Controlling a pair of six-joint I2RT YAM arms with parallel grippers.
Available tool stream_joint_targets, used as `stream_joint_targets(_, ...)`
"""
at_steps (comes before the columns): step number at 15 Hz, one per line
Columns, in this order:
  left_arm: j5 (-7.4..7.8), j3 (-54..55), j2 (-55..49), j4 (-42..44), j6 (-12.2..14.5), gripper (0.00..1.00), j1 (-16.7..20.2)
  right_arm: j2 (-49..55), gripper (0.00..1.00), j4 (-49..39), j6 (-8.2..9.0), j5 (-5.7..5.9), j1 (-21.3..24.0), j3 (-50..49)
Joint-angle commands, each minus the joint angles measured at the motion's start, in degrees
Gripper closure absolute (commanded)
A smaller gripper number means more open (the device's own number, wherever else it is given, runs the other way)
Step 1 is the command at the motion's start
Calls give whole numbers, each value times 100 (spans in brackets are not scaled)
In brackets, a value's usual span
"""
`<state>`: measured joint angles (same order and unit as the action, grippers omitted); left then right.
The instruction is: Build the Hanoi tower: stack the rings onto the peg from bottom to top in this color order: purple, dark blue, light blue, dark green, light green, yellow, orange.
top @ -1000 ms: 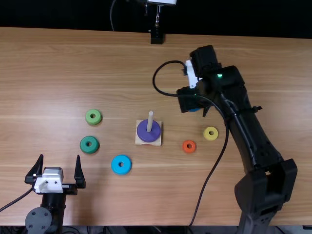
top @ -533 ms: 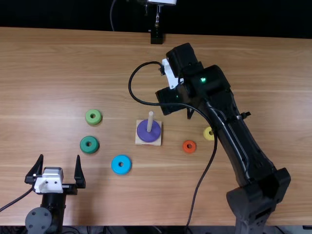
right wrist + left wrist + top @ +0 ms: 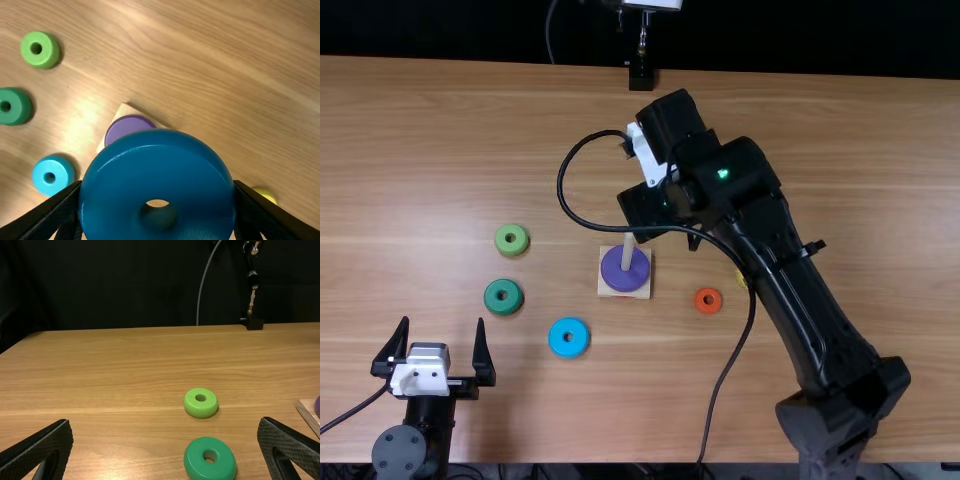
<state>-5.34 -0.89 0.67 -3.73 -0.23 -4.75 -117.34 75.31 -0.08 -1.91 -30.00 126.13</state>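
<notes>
My right gripper (image 3: pixel 665 232) is above the table just behind the peg (image 3: pixel 628 252). In the right wrist view that gripper (image 3: pixel 157 212) is shut on the dark blue ring (image 3: pixel 157 175), one finger on each side. The purple ring (image 3: pixel 625 268) lies around the peg on its square wooden base (image 3: pixel 626 293). Left of the peg lie the light blue ring (image 3: pixel 569 338), dark green ring (image 3: pixel 503 297) and light green ring (image 3: pixel 512 240). The orange ring (image 3: pixel 708 300) and partly hidden yellow ring (image 3: pixel 265 194) are to its right. My left gripper (image 3: pixel 441 345) stands open at the front left; in its wrist view this gripper (image 3: pixel 165 440) holds nothing.
The right arm's black cable loops high over the wooden table (image 3: pixel 820 120), close to the peg. A black stand (image 3: pixel 641 77) rises at the table's far edge.
My right gripper has moved left toward the peg, carrying the dark blue ring, and its arm now covers most of the yellow ring in the top view. The left arm has stayed still.
</notes>
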Motion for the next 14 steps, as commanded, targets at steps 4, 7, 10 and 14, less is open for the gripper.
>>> stream_joint_targets(4,-46,89,-67,-197,12,0,45,282,100,6,18,-62,-217,176)
stream_joint_targets(7,-46,89,-67,-207,12,0,36,273,100,6,18,-83,-278,176)
stream_joint_targets(10,-35,89,-67,-197,12,0,36,273,100,6,39,-94,-358,149)
stream_joint_targets(14,-35,89,-67,-197,12,0,36,264,100,16,50,-104,-507,88)
